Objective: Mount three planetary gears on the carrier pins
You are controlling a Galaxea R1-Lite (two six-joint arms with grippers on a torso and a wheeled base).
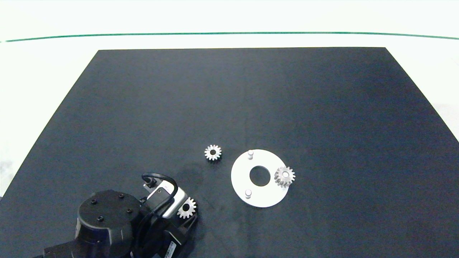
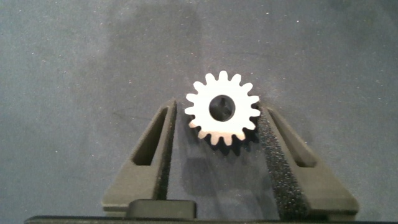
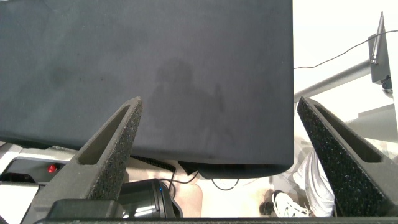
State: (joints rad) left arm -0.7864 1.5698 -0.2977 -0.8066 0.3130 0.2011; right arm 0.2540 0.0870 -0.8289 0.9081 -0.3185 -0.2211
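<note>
From above, you see the white disc (image 1: 239,179) lying on the dark mat (image 1: 251,100), with one planetary gear (image 1: 284,176) already seated on the carrier pin at the disc's right edge, while two carrier pins, one at the far side (image 1: 250,154) and one at the near side (image 1: 247,193), stand bare. A second gear (image 1: 213,152) lies flat on the mat just left of the disc, apart from it. Your left arm comes in at the lower left, and a third gear (image 1: 187,208) shows at the left gripper (image 1: 188,215), well left of the disc. In the left wrist view, that gear (image 2: 222,108) sits between the gripper's two fingers (image 2: 149,155) near their tips; the fingers are spread, and you cannot tell whether either pad touches the teeth. In the right wrist view, your right gripper (image 3: 219,118) hangs wide open off the mat's edge, holding nothing, with a person's shoe (image 3: 289,204) beyond the table.
</note>
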